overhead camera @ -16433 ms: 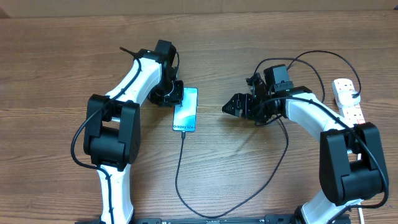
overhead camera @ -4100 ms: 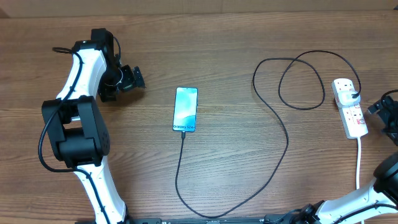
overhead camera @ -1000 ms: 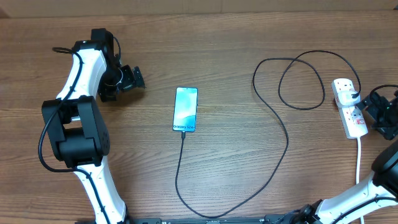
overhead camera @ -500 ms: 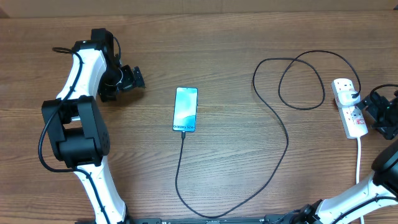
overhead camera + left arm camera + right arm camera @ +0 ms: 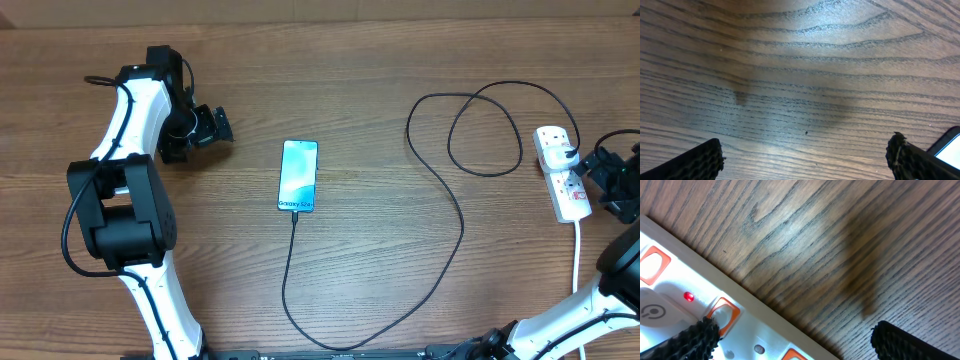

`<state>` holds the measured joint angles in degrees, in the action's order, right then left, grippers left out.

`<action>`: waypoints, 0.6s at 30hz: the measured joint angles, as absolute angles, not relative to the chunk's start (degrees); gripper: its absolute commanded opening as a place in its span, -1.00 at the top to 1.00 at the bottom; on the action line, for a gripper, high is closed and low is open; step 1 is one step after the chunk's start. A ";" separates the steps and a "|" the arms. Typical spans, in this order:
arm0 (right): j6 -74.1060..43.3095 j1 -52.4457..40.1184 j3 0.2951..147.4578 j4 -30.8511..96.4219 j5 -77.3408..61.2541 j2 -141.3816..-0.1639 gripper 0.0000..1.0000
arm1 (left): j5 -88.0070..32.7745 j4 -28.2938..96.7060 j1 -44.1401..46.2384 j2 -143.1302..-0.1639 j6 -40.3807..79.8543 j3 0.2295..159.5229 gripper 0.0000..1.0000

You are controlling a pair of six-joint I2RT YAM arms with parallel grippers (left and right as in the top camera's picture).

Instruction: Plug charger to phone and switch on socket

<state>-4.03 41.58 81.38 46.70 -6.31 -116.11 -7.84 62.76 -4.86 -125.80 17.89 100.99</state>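
Wooden table (image 5: 380,60), charger (image 5: 463,222) linking phone (image 5: 298,176) and socket (image 5: 562,180).
We see the phone mid-table, the socket at the right edge (one red lamp (image 5: 688,296) lit); the right gripper (image 5: 795,340) hangs spread over it, the left gripper (image 5: 805,162) spread, well apart.

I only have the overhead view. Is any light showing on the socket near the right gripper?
Observer: Yes. The right wrist view shows a small red light lit on the socket, beside an orange switch.
Operator: Is the right gripper touching that switch?
Observer: One fingertip sits right beside it; contact cannot be told.
Operator: And the left gripper?
Observer: Its wrist view shows fingers wide apart over bare table, the phone corner at the edge.
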 measured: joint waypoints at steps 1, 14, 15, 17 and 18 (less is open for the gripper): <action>-3.99 41.56 81.43 46.76 -6.17 -116.11 -0.99 | -7.84 62.76 -4.86 -125.80 17.91 100.99 -0.99; -3.95 41.25 81.43 46.46 -4.80 -115.63 -1.00 | -7.84 62.76 -4.86 -125.80 17.89 100.99 -0.99; -4.12 41.08 81.43 46.37 -4.19 -115.26 -1.00 | -7.84 62.76 -4.86 -125.80 17.91 100.99 -0.99; -4.32 40.86 81.43 46.11 -3.60 -114.59 -1.00 | -7.84 62.76 -4.86 -125.80 17.91 100.99 -0.99; -4.32 40.84 81.43 46.02 -3.36 -114.10 -1.00 | -7.84 62.76 -4.86 -125.80 17.91 100.99 -0.99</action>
